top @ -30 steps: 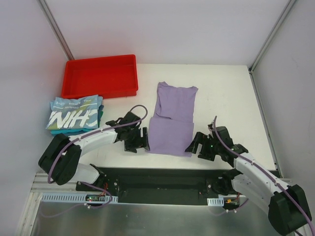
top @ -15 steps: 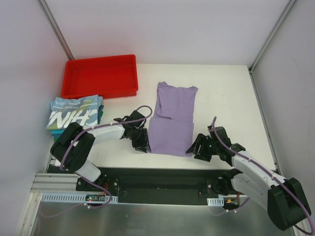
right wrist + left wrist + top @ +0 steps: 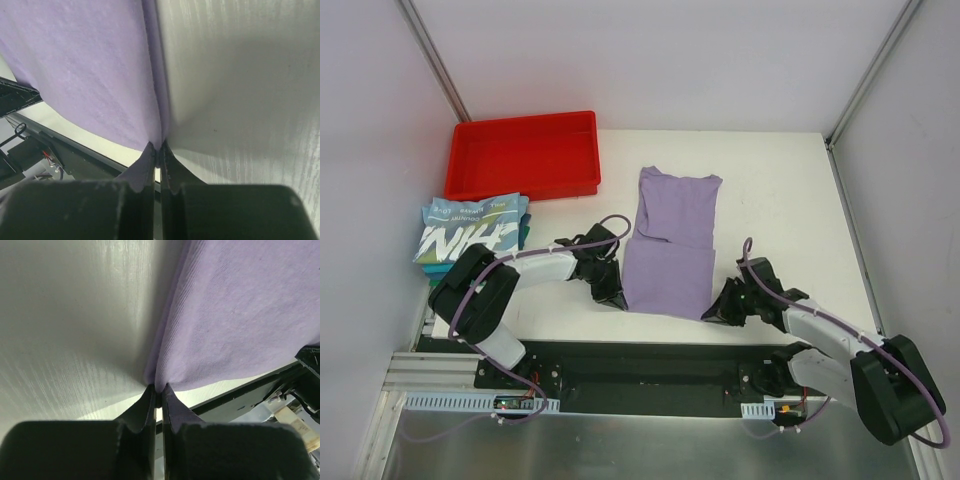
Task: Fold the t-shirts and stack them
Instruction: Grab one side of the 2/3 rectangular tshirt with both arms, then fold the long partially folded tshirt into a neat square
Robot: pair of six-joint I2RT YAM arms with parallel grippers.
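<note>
Over the last second both arms had closed in from just beside the lavender-purple cloth t-shirt (image 3: 670,250) to its near hem. The left gripper (image 3: 613,295) had come onto the near-left corner and the right gripper (image 3: 715,312) onto the near-right corner, where a moment earlier each had stood a little apart from the cloth. The shirt itself had not moved: it lay as a long strip in the middle of the white table (image 3: 770,200), collar end away from the arms, with a doubled layer over its near half. That suggested the grasp for the next fold was made but the lift not yet begun. The overhead view showed only that the grippers met the corners. The wrist views settled their state: the left fingertips (image 3: 147,402) were drawn together to a thin slit with the purple corner pinched at their tips, and the right fingertips (image 3: 170,170) nipped the opposite corner the same way. Only the overhead view showed the goal, a pile of folded shirts topped by a light blue folded t-shirt with white lettering (image 3: 470,235) at the table's left edge, just in front of the red plastic tray (image 3: 525,118).
</note>
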